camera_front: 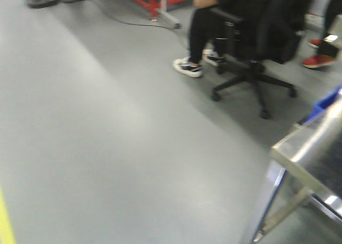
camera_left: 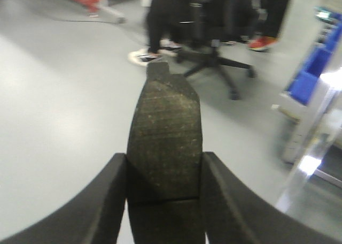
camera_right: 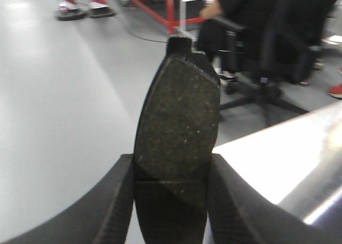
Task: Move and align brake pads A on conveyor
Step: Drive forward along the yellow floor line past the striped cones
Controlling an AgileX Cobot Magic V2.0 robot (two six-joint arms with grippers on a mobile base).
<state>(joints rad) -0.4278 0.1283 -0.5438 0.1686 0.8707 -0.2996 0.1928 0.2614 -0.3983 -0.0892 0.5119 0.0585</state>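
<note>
In the left wrist view my left gripper (camera_left: 164, 166) is shut on a brake pad A (camera_left: 165, 131), a dark grey-brown curved pad with a groove across its middle, sticking out forward over the grey floor. In the right wrist view my right gripper (camera_right: 171, 166) is shut on a second brake pad A (camera_right: 179, 121) of the same kind, held out above the floor beside a shiny steel table (camera_right: 283, 158). The conveyor does not show in any view. Neither gripper appears in the front view.
A person sits on a black office chair (camera_front: 256, 46) on the grey floor ahead. The corner of a shiny steel table (camera_front: 304, 147) stands at the right. Blue bins (camera_left: 307, 75) sit at the right. A red frame (camera_front: 155, 0) stands far back.
</note>
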